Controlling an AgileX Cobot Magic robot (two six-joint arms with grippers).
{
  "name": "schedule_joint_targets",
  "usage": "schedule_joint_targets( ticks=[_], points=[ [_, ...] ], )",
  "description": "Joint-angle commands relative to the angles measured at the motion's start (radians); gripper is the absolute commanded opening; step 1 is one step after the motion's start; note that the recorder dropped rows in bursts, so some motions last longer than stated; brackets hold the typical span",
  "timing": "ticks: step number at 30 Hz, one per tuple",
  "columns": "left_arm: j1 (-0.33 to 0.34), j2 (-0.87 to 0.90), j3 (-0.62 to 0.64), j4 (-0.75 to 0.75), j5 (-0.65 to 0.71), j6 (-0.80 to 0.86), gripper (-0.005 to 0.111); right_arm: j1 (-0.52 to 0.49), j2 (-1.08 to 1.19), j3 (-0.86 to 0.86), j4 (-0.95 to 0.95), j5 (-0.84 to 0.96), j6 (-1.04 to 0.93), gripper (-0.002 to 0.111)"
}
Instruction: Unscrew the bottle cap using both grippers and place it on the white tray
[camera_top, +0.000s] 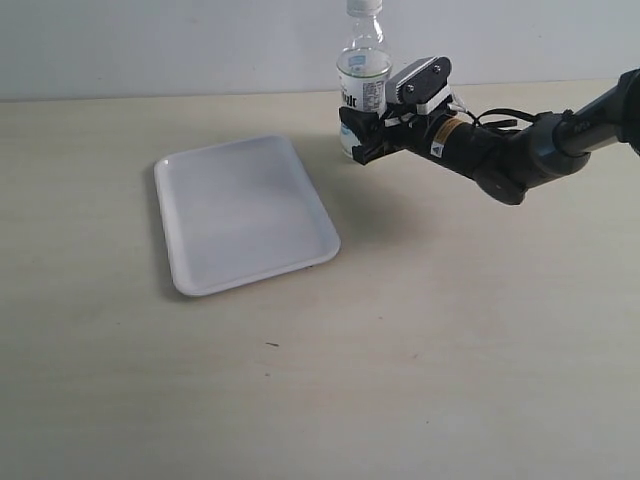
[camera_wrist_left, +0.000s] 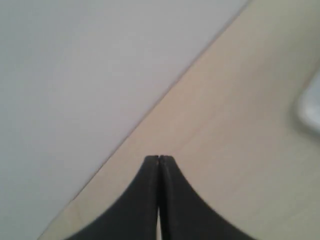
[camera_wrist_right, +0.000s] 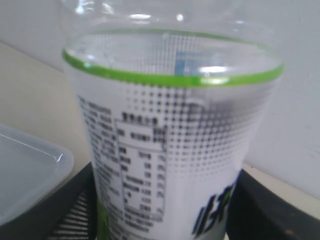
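Note:
The clear bottle (camera_top: 362, 70) with its white-and-green label stands upright at the back of the table. Its white bottle cap (camera_top: 365, 7) sits on the neck, cut by the picture's top edge. My right gripper (camera_top: 362, 135) reaches in from the right and is shut on the bottle's lower body. In the right wrist view the bottle (camera_wrist_right: 175, 150) fills the space between the black fingers (camera_wrist_right: 75, 207) of the right gripper (camera_wrist_right: 165, 210). The white tray (camera_top: 245, 215) lies left of the bottle. My left gripper (camera_wrist_left: 159, 159) is shut and empty above the table; the exterior view does not show it.
The light wooden table (camera_top: 450, 350) stretches wide in front of the tray and bottle. A pale wall (camera_top: 150, 40) runs behind the table's back edge. A blurred corner of the tray (camera_wrist_left: 310, 107) shows in the left wrist view, and its rim (camera_wrist_right: 25, 170) in the right wrist view.

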Motion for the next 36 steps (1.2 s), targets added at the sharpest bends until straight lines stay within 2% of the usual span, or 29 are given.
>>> schedule_joint_targets(
  ticks=[1, 4, 8, 15, 20, 22, 25, 27, 28, 32, 36],
  points=[
    [-0.037, 0.043, -0.135, -0.513, 0.026, 0.2, 0.0, 0.001, 0.007, 0.005, -0.15, 0.095, -0.017, 0.0],
    [-0.081, 0.074, -0.193, -0.642, 0.049, 0.229, 0.0, 0.001, 0.007, 0.005, -0.145, 0.095, -0.017, 0.0],
    [-0.17, 0.123, -0.261, -0.595, 0.084, 0.215, 0.0, 0.001, 0.003, 0.005, -0.166, 0.095, -0.017, 0.0],
    [-0.306, 0.163, -0.283, -0.457, 0.048, 0.193, 0.0, 0.001, -0.024, 0.005, -0.217, 0.102, -0.017, 0.0],
    [-0.323, 0.167, -0.283, -0.477, -0.014, 0.155, 0.001, 0.001, -0.026, 0.005, -0.217, 0.104, -0.022, 0.0],
    [-0.323, 0.167, -0.283, -0.473, -0.059, 0.117, 0.008, 0.001, -0.028, 0.005, -0.217, 0.104, -0.035, 0.0],
    [-0.327, 0.167, -0.283, -0.473, -0.07, 0.11, 0.032, 0.001, -0.03, 0.005, -0.217, 0.107, -0.043, 0.0],
    [-0.332, 0.171, -0.283, -0.473, -0.053, 0.096, 0.052, 0.001, -0.03, 0.005, -0.217, 0.107, -0.043, 0.0],
    [-0.334, 0.174, -0.283, -0.47, -0.045, 0.096, 0.055, 0.001, -0.03, 0.005, -0.217, 0.107, -0.054, 0.0],
    [-0.359, 0.203, -0.283, -0.358, 0.018, 0.154, 0.047, 0.001, -0.03, 0.005, -0.217, 0.107, -0.07, 0.0],
    [-0.392, 0.235, -0.281, -0.312, 0.023, 0.214, 0.046, 0.001, -0.03, 0.005, -0.217, 0.107, -0.109, 0.0]
  ],
)
